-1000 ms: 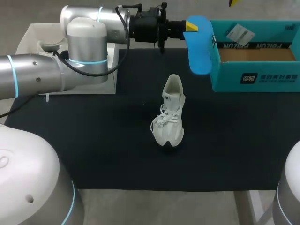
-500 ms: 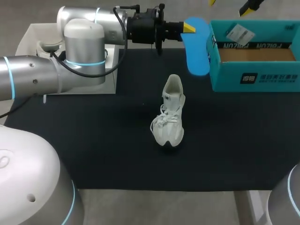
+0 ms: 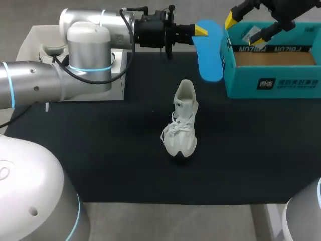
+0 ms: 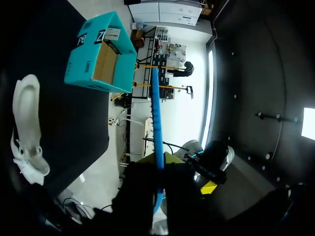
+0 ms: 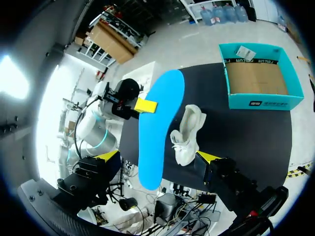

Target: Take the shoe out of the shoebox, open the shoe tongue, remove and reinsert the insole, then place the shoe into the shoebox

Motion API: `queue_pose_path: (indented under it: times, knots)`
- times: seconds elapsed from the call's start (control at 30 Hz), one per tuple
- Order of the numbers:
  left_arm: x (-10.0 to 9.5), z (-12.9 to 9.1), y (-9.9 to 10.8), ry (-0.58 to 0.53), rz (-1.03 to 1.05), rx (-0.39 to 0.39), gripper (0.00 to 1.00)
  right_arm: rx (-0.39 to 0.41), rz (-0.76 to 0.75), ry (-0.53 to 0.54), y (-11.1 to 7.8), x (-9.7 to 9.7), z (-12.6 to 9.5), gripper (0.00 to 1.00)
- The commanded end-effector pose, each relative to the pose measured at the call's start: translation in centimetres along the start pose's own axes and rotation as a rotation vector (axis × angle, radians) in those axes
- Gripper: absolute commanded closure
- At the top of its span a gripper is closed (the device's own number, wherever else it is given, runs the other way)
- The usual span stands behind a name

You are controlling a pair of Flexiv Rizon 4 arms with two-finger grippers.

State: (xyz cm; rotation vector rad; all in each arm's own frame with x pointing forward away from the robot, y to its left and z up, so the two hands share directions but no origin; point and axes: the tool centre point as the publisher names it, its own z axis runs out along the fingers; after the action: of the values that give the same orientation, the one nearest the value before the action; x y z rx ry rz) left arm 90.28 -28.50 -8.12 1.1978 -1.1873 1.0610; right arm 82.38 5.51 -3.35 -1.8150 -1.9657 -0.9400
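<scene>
Head view. The left arm [image 3: 35,83] enters from the left edge and runs across the upper part of the frame. The left end effector [image 3: 198,31] is clamped on the top end of the insole [image 3: 209,52]. This blue insole hangs downward in the upper middle of the frame, above the black mat [image 3: 100,150]. Its right edge overlaps the left wall of the shoebox [image 3: 273,83]; whether they touch cannot be told. The teal shoebox stands open at the upper right, with a small card [image 3: 256,35] at its far wall. The right end effector [image 3: 244,29] is at the upper right, over the box's far left corner. Its fingers are spread and grip nothing. The white shoe [image 3: 181,123] stands on its sole at mid-frame on the mat, toe toward the lower edge, laces loose, well apart from the box.

Left wrist view. The insole [image 4: 156,123] appears edge-on, running straight out from between the fingers.

Right wrist view. The insole [image 5: 157,128] lies ahead of the spread fingers [image 5: 209,157], with the shoe [image 5: 188,130] beyond it.
</scene>
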Motion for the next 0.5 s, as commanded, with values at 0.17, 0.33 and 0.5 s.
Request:
queue_pose_path:
  times: [0.17, 0.33, 0.5]
  knots:
    - [0.0, 0.0, 0.0, 0.005, 0.003, 0.005, 1.00, -0.104, 0.026, 0.831, -0.5, -1.0, 0.7, 0.00]
    - [0.0, -0.1, 0.0, 0.007, 0.003, 0.006, 1.00, -0.128, 0.008, 0.903, -0.2, -1.6, 0.3, 0.00]
    - [0.5, -0.8, 0.6, 0.079, 0.002, -0.056, 1.00, -0.138, 0.024, 0.940, 0.3, -2.5, 0.2, 0.00]
